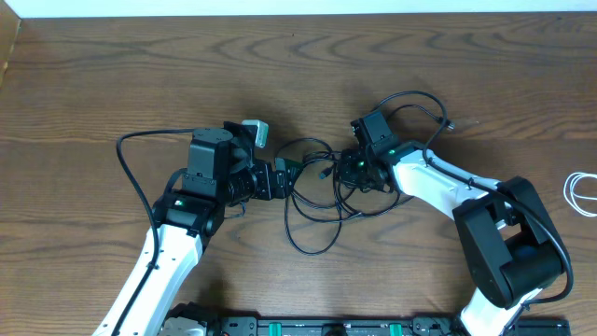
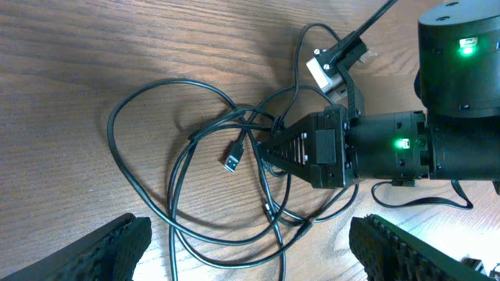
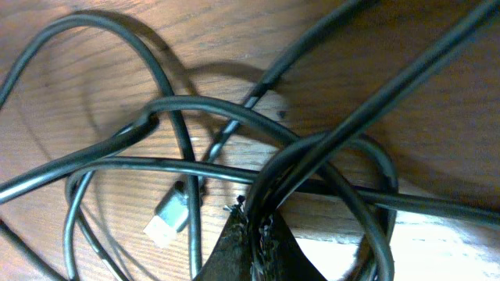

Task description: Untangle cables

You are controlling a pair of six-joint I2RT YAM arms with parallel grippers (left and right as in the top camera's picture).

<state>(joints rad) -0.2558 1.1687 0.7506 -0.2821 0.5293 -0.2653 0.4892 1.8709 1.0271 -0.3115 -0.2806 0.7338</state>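
The black cables [image 2: 233, 160] lie in a tangled heap of loops at the middle of the worktop [image 1: 112, 75], between the two hands. The right hand [image 3: 254, 234] is fully closed, pinching a few black strands on the heap's right side. The left hand [image 2: 250, 257] stands wide open, holding nothing, at the heap's left side. The white cable [image 1: 583, 194] lies well apart at the right edge.

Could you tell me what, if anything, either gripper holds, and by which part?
The right gripper pinches black cable strands mid-length, within the tangle; the left gripper holds nothing.
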